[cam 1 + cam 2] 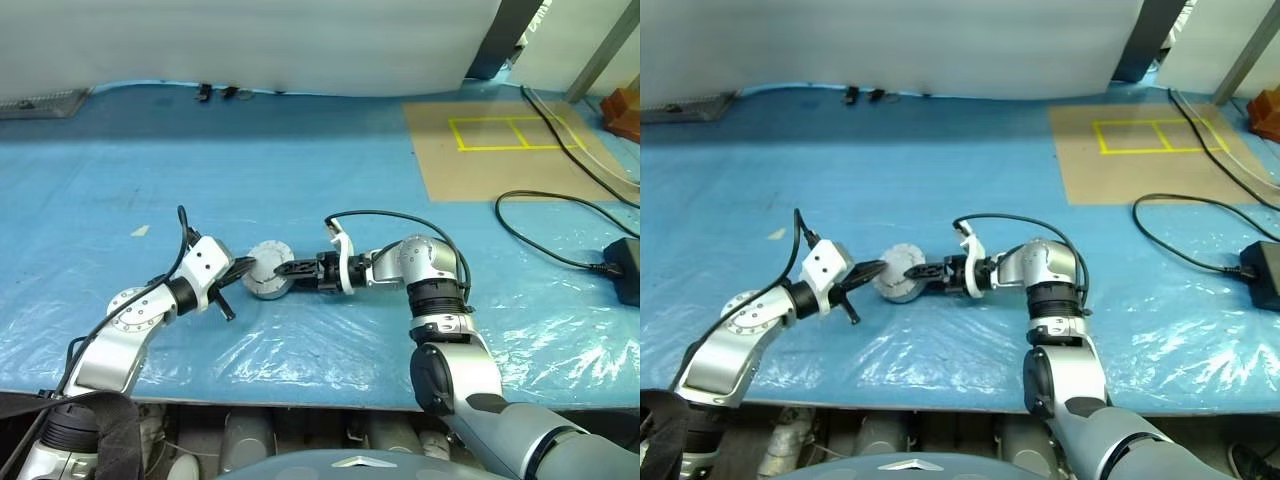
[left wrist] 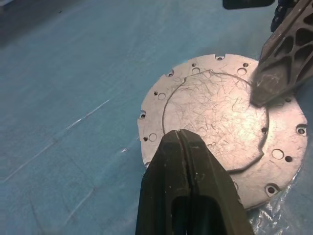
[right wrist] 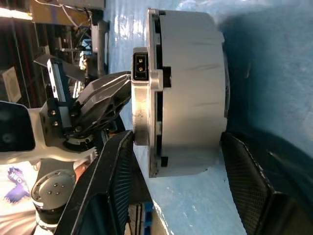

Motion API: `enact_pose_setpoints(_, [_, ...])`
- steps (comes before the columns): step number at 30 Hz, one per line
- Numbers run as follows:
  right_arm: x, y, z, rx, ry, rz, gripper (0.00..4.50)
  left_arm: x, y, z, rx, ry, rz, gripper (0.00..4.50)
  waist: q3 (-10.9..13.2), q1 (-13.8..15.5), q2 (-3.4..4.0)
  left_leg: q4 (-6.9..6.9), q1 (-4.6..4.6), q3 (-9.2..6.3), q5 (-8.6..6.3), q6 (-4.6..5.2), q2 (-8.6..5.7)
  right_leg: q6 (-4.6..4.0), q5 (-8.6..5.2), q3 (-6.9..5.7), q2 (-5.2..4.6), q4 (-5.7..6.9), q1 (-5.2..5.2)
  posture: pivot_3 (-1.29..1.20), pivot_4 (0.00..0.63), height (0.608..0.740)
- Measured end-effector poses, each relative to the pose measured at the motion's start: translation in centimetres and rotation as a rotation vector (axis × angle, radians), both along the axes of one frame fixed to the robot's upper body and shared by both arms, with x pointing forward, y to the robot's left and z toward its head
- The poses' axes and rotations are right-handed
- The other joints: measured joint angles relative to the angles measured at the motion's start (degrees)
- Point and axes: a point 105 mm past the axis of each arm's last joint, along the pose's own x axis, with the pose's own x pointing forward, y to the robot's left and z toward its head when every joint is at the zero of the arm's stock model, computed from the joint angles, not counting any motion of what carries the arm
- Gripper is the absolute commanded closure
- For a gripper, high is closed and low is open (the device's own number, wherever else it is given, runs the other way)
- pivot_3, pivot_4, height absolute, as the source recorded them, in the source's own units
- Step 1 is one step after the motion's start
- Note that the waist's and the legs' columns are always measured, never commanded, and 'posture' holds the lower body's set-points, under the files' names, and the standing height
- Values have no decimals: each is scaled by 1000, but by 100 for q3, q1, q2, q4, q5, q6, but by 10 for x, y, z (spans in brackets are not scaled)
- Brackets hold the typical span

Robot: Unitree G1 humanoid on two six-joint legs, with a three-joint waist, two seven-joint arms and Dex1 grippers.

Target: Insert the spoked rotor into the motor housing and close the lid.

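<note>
The motor housing [image 1: 266, 272] is a round silver-grey casing on the blue table cover, between my two grippers. Its lid [image 2: 220, 112], a scratched silver plate with small screw holes, sits on top of it. The spoked rotor is hidden. My left gripper [image 2: 181, 134] is shut, and its tip rests at the lid's edge. My right gripper [image 3: 176, 142] reaches in from the right and stands open around the housing [image 3: 188, 93]. One of its fingers [image 2: 274, 83] touches the lid side. The other finger stands a little off the base.
A brown cardboard sheet [image 1: 500, 140] marked with yellow tape lies at the back right. Black cables [image 1: 545, 245] and a power adapter [image 1: 625, 262] lie at the right. The table's front edge [image 1: 300, 400] runs close below both arms.
</note>
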Motion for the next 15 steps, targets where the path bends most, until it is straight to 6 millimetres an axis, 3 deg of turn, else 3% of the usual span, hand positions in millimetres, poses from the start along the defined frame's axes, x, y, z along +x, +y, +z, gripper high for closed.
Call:
enact_pose_setpoints(9, [3,-4,6,104,45,-56,2108,2,1,0,1,-3,7,4500,0,14,0,2,-26,0,1,-1,0,0,1,-1,0,3,-25,0,150,740])
enact_pose_setpoints(12, [9,-6,12,171,56,-99,2689,4,4,1,0,-8,27,4500,0,2,0,3,-28,1,1,-1,0,0,1,-1,0,4,-28,0,150,740])
enact_pose_setpoints(15, [15,-5,20,194,27,-122,3630,6,7,3,2,-15,43,4500,0,13,1,3,-26,2,1,-1,0,0,1,-1,0,6,-27,0,150,740])
